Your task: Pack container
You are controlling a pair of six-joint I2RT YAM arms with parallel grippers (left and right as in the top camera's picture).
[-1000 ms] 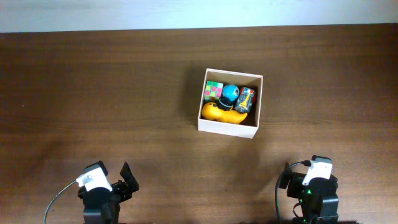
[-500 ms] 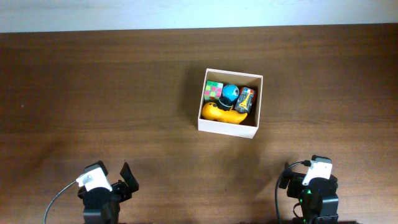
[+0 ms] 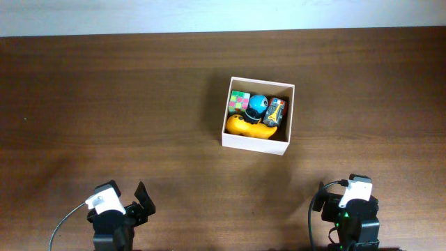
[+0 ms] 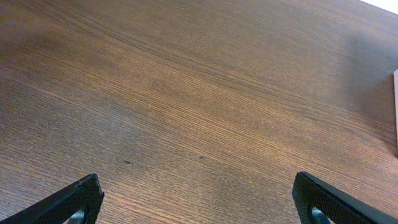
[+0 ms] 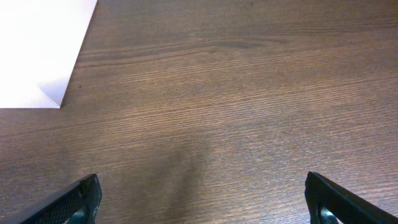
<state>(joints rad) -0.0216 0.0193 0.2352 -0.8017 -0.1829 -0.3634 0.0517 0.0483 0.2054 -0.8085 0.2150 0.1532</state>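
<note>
The container point(image 3: 256, 144), a square white-walled box, stands at the table's middle right. Inside lie a colour cube point(image 3: 239, 102), a blue round toy point(image 3: 258, 104), a dark printed can point(image 3: 275, 111) and a yellow duck point(image 3: 249, 127). The box's white wall shows at the top left of the right wrist view point(image 5: 37, 50), and its edge at the right of the left wrist view point(image 4: 395, 106). My left gripper point(image 4: 200, 200) is open and empty at the front left, far from the box. My right gripper point(image 5: 202, 198) is open and empty at the front right.
The dark wooden table point(image 3: 111, 104) runs across the whole view, with a pale wall strip point(image 3: 209, 14) along its far edge. A cable point(image 3: 66, 217) trails from the left arm at the front edge.
</note>
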